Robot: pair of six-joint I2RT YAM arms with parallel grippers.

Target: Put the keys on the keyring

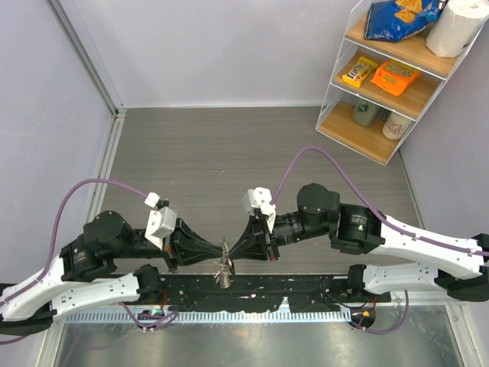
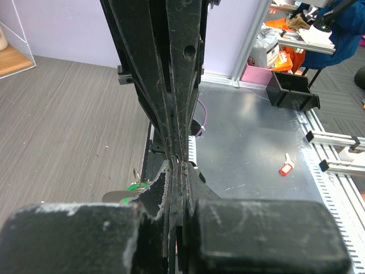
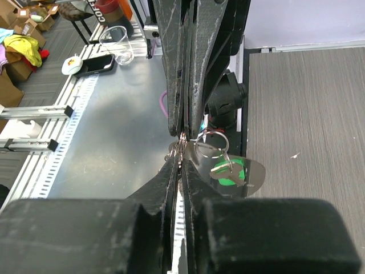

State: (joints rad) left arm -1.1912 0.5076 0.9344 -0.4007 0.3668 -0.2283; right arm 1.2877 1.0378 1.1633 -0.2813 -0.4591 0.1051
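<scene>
- We see the thin silvery metal keyring (image 3: 210, 144) hanging in the air just beside the point where the two sets of black fingertips meet, nose to nose.
- A small green-headed key (image 3: 228, 170) dangles from the keyring, below the fingertips and a little off to one side.
- A flat silvery oval tag (image 3: 254, 174) hangs with the green-headed key, touching it on the side away from the fingers.
- The left gripper (image 3: 183, 132) has its fingers pressed flat together, and the keyring's wire is pinched at their very tips.
- The right gripper (image 3: 181, 149) faces it, tips touching. Its fingers are drawn in to a hairline gap on a sliver of silvery metal. We cannot tell whether that sliver is the keyring's wire or a key blade.
- From above, the little bunch hangs straight down from where the two grippers meet.
- The bare grey wood-grained surface (image 3: 114, 131) lies beneath the grippers.
</scene>
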